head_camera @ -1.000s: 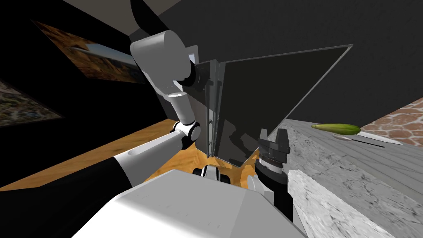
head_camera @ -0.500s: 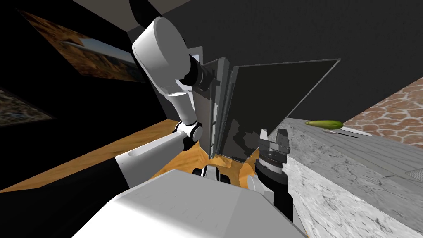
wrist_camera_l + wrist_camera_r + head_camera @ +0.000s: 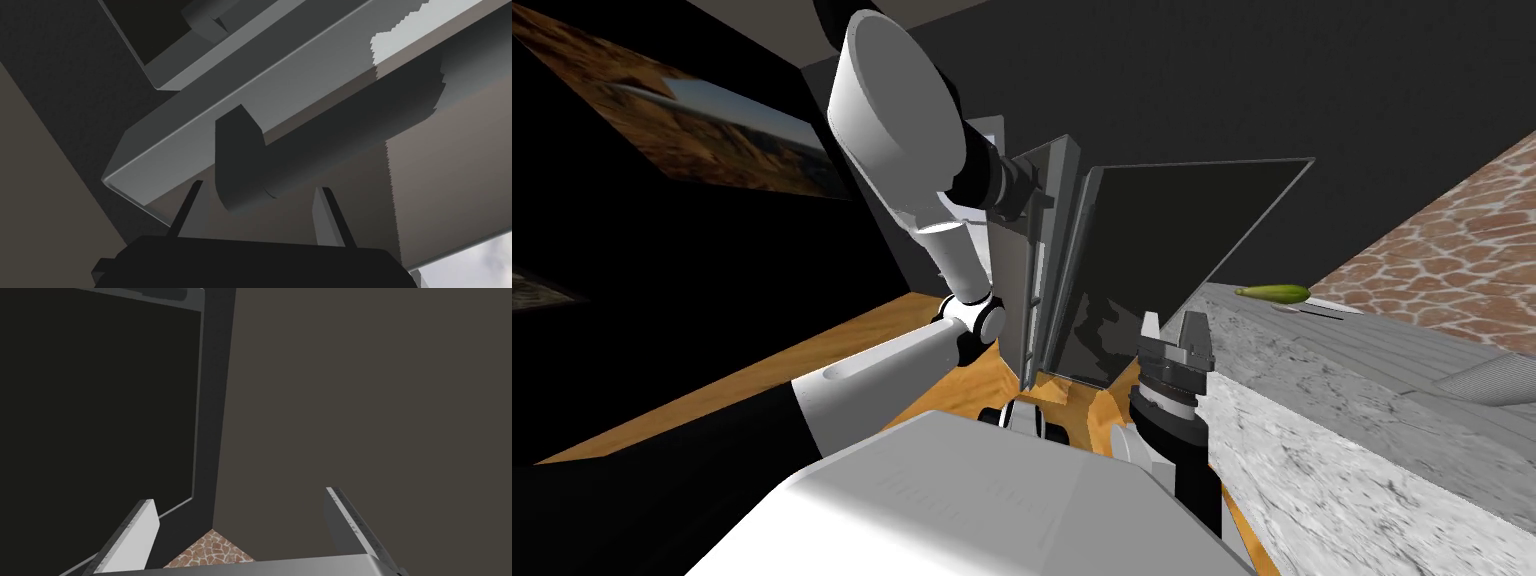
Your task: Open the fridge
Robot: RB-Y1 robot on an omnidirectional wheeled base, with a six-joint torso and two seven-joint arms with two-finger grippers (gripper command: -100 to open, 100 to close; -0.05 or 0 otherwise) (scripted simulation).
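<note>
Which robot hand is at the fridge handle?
The left gripper: its fingers stand either side of the dark handle. The right gripper hangs low beside the grey counter, open, holding nothing.

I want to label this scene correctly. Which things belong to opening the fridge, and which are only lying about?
For the job: fridge; its dark door handle; left end effector, open, at that handle's end.

Lying about: green cucumber on the grey counter; wall picture; right end effector, open, holding nothing.
</note>
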